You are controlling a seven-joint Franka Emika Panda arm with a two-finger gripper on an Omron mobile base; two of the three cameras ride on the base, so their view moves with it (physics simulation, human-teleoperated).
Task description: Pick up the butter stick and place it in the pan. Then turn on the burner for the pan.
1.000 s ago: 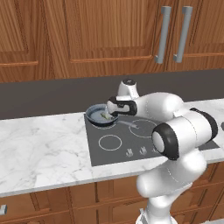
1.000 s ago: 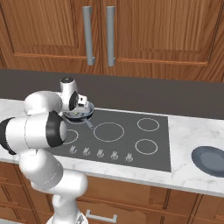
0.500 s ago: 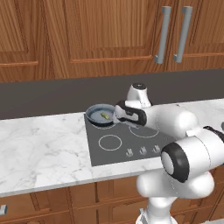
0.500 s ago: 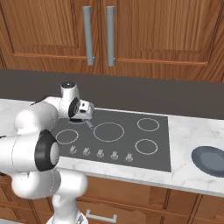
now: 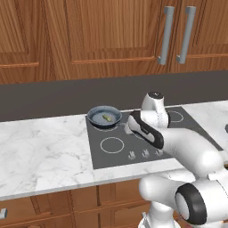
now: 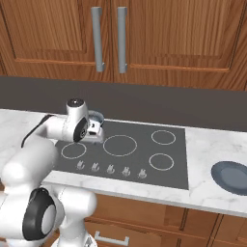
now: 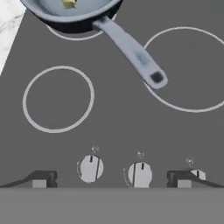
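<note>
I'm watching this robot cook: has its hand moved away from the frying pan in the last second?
Yes. The open gripper hung over the pan; it has since swung right and toward the cooktop's front knobs, leaving the butter stick inside.

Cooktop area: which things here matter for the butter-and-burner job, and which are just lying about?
In the job:
- butter stick, lying in the pan
- pan, on the rear left burner
- knobs along the cooktop's front edge
- gripper, open above the knobs

Lying about:
- dark plate on the counter, right of the cooktop
- the other rings
</note>
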